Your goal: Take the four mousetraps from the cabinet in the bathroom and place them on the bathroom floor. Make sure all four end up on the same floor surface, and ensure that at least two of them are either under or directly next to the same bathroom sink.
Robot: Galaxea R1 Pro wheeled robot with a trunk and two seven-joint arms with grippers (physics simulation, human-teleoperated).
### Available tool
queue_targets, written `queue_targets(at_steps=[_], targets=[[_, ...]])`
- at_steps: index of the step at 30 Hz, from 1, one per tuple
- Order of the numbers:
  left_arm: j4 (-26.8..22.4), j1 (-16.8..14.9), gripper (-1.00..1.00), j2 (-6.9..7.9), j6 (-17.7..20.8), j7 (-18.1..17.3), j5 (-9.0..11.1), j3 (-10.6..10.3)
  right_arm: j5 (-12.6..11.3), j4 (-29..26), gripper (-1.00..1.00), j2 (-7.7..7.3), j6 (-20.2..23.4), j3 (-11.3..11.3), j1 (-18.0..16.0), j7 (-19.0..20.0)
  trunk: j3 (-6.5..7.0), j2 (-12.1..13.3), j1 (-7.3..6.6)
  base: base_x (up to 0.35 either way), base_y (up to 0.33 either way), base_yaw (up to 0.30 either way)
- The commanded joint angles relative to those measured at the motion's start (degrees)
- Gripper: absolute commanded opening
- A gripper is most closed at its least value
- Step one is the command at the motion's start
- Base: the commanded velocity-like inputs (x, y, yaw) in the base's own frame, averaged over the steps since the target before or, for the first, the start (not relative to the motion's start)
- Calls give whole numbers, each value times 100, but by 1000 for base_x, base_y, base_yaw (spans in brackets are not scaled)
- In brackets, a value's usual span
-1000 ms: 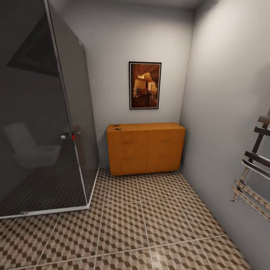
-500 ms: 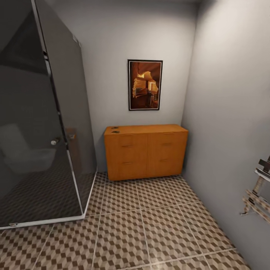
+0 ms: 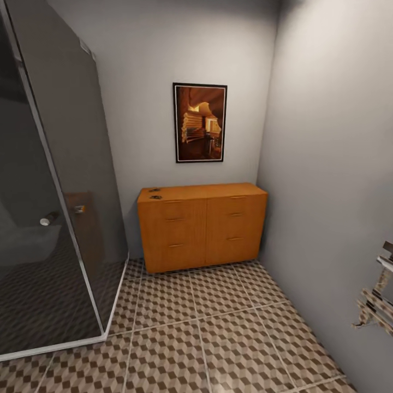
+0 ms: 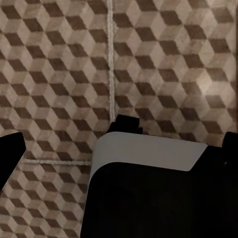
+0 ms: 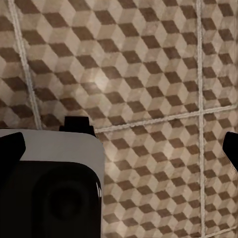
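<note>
Against the far wall stands the cabinet [image 3: 202,226], two mousetraps [image 3: 155,194] visible at its top's back-left corner. Drive straight over the bathroom floor [image 3: 218,338], stopping square to that corner. Both grippers are open, as you can tell.

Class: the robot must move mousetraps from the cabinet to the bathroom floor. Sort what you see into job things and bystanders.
Job things: cabinet; mousetraps on its top, at the left end; bathroom floor.

Bystanders: framed picture; glass shower enclosure; chrome towel rail.
</note>
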Motion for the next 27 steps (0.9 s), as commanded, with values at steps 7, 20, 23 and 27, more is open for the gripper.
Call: queue_targets(at_steps=[7, 20, 23, 27], targets=[[1, -4, 100, 2, -9, 18, 55, -49, 56, 18, 100, -1, -16, -2, -8, -30, -6, -3, 3, 322, 0, -5], [1, -2, 100, 2, -9, 18, 55, -48, 61, 18, 100, -1, -9, -2, -8, -30, -6, -3, 3, 322, 0, -1], [1, -4, 100, -4, -9, 18, 55, -45, 63, 18, 100, -5, -15, -2, -8, -30, -6, -3, 3, 322, 0, 0], [1, -4, 100, -5, -9, 18, 55, -42, 64, 18, 100, -6, -20, -2, -8, -30, -6, -3, 3, 322, 0, 0]])
